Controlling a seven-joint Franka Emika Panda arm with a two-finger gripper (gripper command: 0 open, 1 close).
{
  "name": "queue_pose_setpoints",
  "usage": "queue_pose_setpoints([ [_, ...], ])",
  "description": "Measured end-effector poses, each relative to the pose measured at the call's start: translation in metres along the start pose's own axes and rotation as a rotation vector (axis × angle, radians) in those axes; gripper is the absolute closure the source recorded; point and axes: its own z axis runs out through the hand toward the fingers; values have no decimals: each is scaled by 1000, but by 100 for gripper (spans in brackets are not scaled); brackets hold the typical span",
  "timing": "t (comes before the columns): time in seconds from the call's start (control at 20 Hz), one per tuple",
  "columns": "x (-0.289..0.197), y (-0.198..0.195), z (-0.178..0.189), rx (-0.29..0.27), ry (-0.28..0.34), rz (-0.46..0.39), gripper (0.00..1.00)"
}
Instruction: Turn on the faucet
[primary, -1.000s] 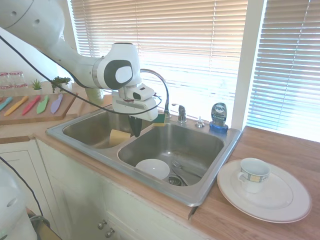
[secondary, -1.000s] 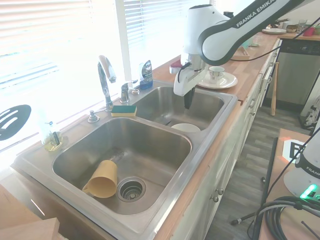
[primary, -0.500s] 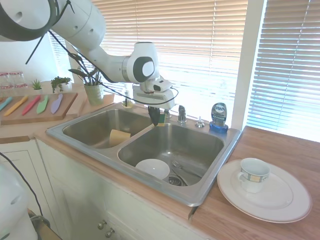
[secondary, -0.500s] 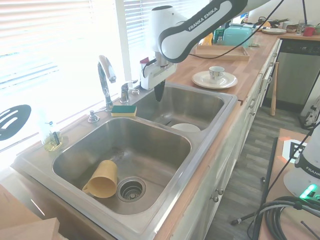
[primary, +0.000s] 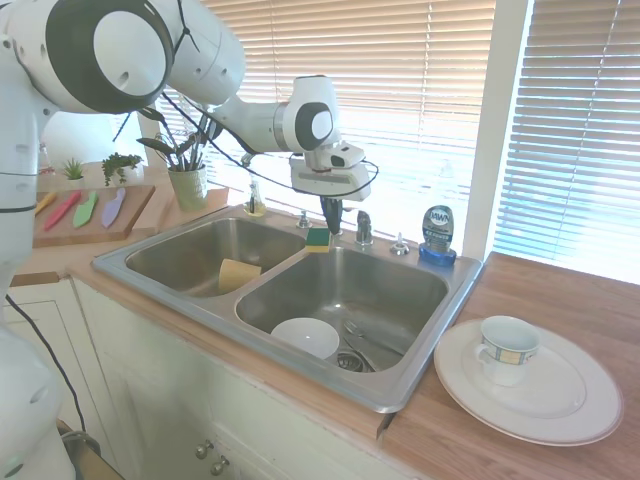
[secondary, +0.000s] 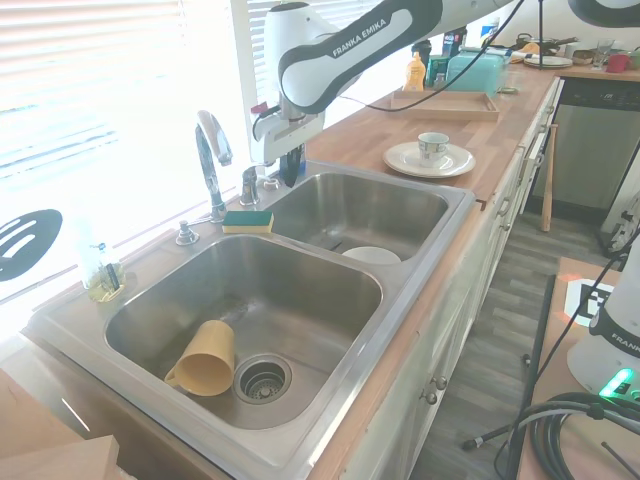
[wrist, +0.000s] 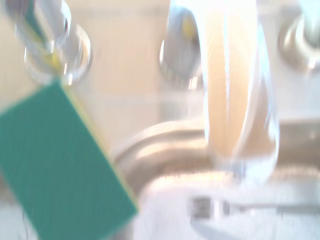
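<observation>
Hanging just above the rear ledge of the sink, the claw is seen close to the short chrome lever handle of the faucet, on the side nearer the sponge. Its dark fingers point down and appear close together; whether anything is touched cannot be told. One faucet is counted: its tall arched spout stands at the back between the two basins, mostly hidden behind the arm in the first exterior view and clearly shown in the second. The lever handle stands apart from the spout, just beside it.

Two basins are counted in the one steel sink. One yellow cup lies on its side in the basin away from the plate, near its drain. One white bowl rests in the other basin. One green and yellow sponge lies on the ledge in front of the spout; in the wrist view it shows as a blurred green slab. One blue dish soap bottle stands at the rear corner. On the wooden bench, one white plate carries one cup.
</observation>
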Motion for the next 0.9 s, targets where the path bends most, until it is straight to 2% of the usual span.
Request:
queue_pose_setpoints([
  [0.6, 10, -27, 9, 40, 24, -5, 100],
  [0.9, 12, -39, 2, 110, 152, 30, 100],
])
